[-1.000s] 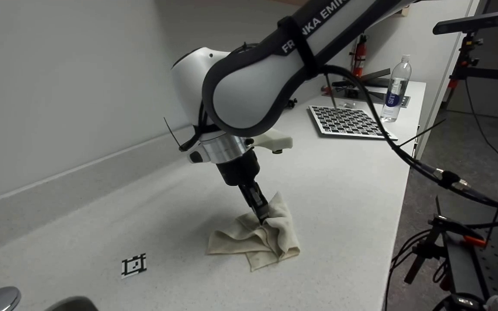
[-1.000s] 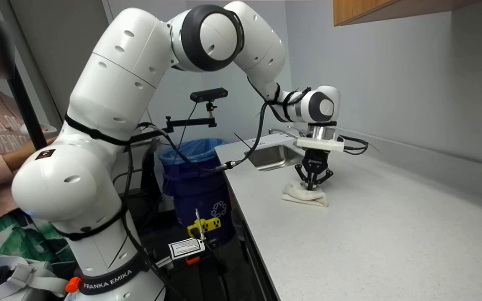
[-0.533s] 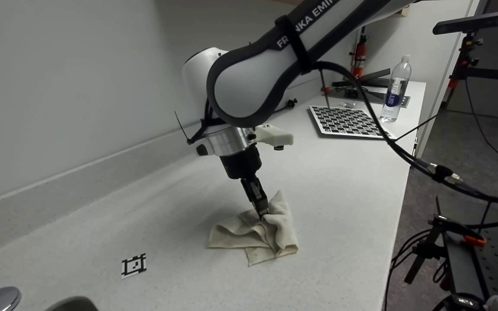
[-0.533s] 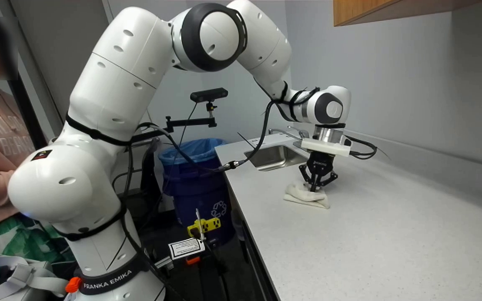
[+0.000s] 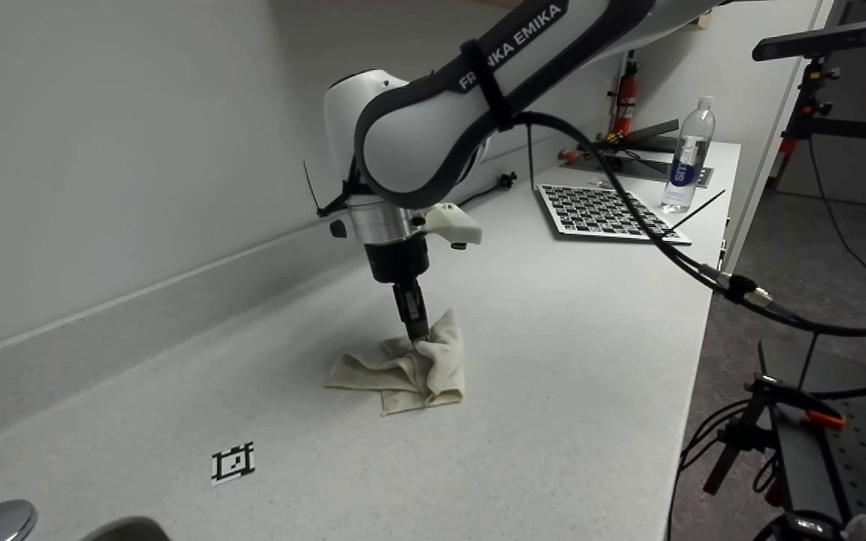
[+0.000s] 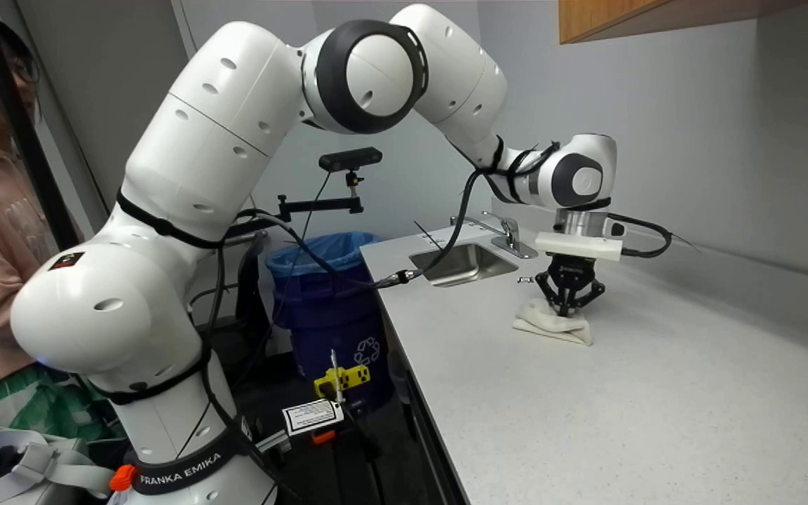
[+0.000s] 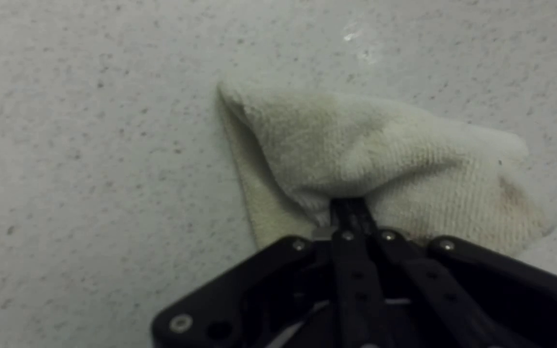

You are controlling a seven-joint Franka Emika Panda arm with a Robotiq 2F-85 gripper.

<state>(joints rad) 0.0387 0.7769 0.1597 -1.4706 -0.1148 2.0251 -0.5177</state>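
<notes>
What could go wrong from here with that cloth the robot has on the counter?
The crumpled cream fabric cloth may slip free: the shut, black, jointed hand seems to pinch only a small fold of it. Brownish marks on the cloth could smear onto the speckled white countertop underneath. And the thick black cable looping from the jointed white arm might snag if the arm travels far.

The cloth (image 7: 385, 140) hides the tips of the end effector (image 7: 351, 209)
</notes>
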